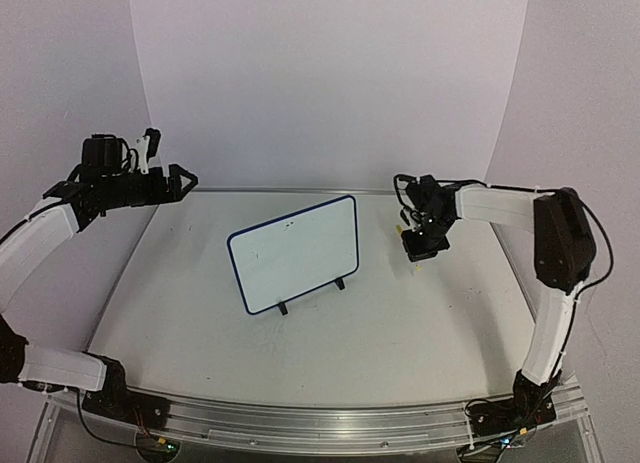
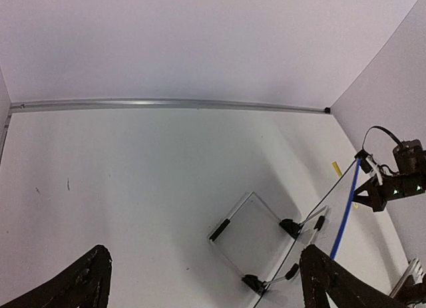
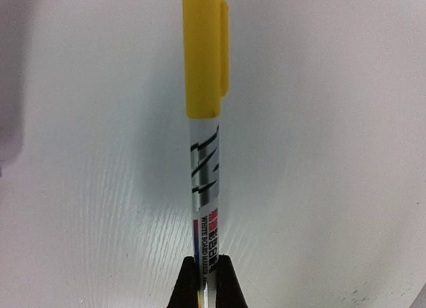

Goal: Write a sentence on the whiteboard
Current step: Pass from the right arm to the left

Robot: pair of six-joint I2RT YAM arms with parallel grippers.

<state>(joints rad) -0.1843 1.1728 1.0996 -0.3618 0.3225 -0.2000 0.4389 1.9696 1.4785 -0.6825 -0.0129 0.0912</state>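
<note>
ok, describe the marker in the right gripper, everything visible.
A slim whiteboard marker with a white plastic-looking barrel, black-and-silver stripes and small print near its tail. The yellow cap with a side clip is on. The black right gripper is shut on the tail end, so the marker points straight out from it over the white table. Whether it touches the table is unclear.

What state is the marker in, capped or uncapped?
Capped: the yellow cap sits fully over the far end of the marker, whose near end is pinched in the right tool.
</note>
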